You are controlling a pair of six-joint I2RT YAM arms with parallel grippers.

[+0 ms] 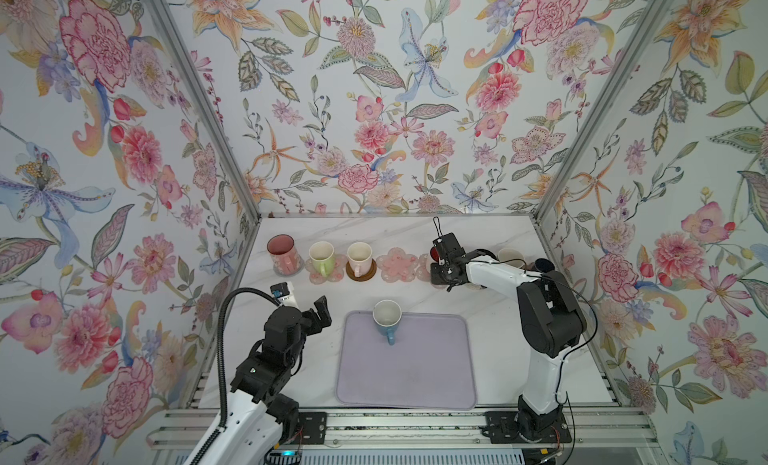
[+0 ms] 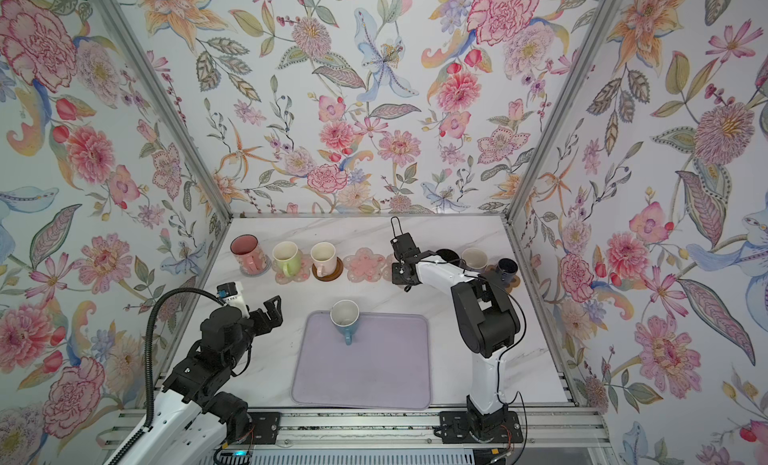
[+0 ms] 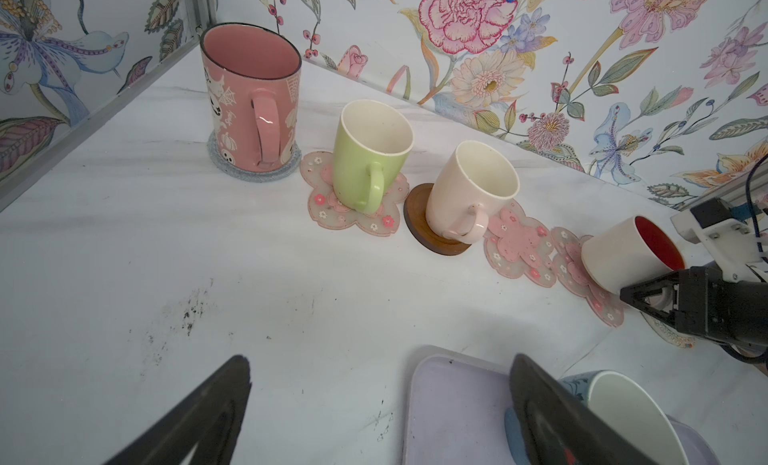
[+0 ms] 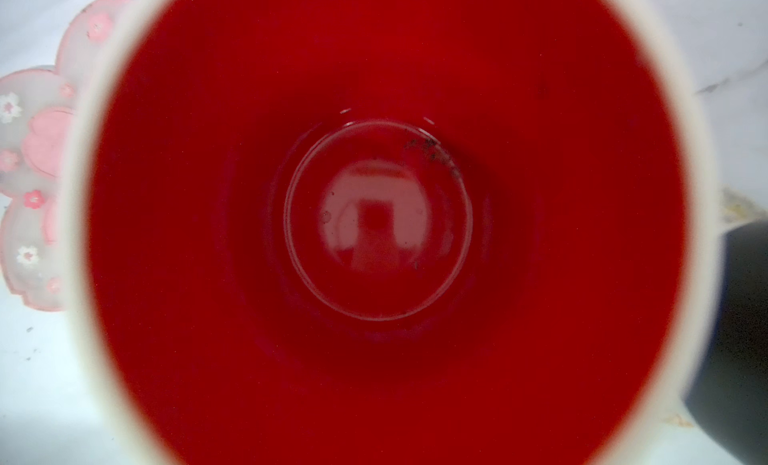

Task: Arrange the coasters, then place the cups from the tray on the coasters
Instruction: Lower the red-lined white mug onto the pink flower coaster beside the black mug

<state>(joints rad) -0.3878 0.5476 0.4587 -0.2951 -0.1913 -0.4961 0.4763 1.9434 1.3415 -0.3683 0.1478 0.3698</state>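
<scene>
One cup, the blue cup (image 1: pixel 387 319), stands at the upper edge of the tray (image 1: pixel 407 371), lower centre in both top views. Your left gripper (image 1: pixel 321 315) hangs just to its left with jaws spread wide and nothing between them. Your right gripper (image 1: pixel 440 273), centre-right in the row of cups along the back wall, is clamped on the white cup (image 3: pixel 623 257) (red inside; the grip point itself is hidden). In the left wrist view that cup leans, with its base low over a pink flower coaster (image 3: pixel 579 276) at the right of the frame. Whether base and coaster touch cannot be told.

Risks, as judged:
- If you release while the cup leans, it may rock, topple or settle off centre.
- The coaster looks light and may slide toward the empty flower coaster (image 3: pixel 519 246).
- A dark cup (image 4: pixel 744 317) stands just beside the rim, so a sideways withdrawal could knock it.

Level the cup first, then open.
</scene>
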